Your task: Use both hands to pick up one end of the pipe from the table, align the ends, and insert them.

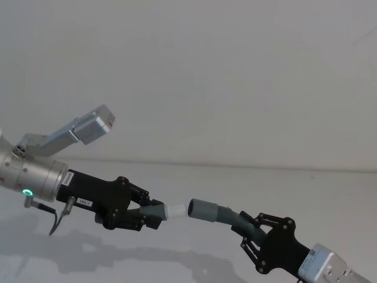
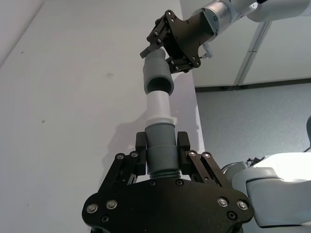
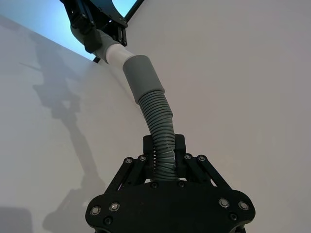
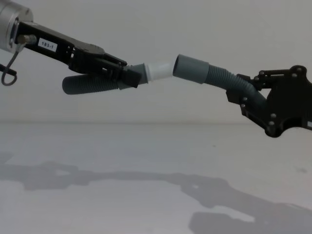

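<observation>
- Above the white table (image 4: 146,195), we see both hose pieces held in the air and brought nose to nose — the pick-up stage looks done.
- The left gripper (image 1: 141,213) is clamped on the grey collar of the straight piece (image 4: 90,84), just behind its white spigot (image 1: 175,210); in the chest view the ribbed body trails back under the gripper's fingers, towards the silver wrist with its green ring light (image 1: 27,191).
- The right gripper (image 1: 252,229) is closed around the ribbed body of the curved piece (image 4: 226,78), well back from its smooth grey socket cuff (image 1: 203,210), which arcs up and forward from the jaws.
- In the left wrist view the spigot (image 2: 158,104) meets the mouth of the cuff (image 2: 157,77), and the right wrist view shows the white tip (image 3: 116,52) reaching the rim of the cuff (image 3: 142,75); we cannot tell whether it has entered or merely touches.
- Most of the white taper stays exposed in the chest view, so we judge the insertion barely begun at best — alignment is close, though the two pieces meet at a slight angle there.
- What is left, in our reading: straighten the axes and push the spigot home into the socket until the white section is seated.
</observation>
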### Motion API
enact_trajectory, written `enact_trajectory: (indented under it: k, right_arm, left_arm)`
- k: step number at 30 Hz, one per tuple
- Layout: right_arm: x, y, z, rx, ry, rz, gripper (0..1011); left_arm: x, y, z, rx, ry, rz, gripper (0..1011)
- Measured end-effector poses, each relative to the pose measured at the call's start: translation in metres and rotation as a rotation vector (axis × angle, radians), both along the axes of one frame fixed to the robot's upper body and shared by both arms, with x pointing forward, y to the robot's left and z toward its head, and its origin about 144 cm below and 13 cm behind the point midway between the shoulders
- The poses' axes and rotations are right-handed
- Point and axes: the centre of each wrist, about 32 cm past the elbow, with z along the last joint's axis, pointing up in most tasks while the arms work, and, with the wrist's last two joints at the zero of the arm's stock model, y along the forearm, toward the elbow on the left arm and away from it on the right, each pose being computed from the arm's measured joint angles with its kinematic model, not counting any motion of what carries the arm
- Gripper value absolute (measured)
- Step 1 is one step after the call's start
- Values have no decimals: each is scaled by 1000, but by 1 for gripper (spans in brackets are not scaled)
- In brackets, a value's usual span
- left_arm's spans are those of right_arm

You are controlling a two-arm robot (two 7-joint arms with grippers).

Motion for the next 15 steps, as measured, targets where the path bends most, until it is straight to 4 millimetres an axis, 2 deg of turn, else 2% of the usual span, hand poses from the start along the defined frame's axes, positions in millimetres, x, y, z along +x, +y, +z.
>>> enact_trajectory:
  k: [15]
  right_arm:
    - [3, 0, -1, -15, -18, 9, 216]
  left_arm:
    - [4, 0, 1, 10, 3, -7, 340]
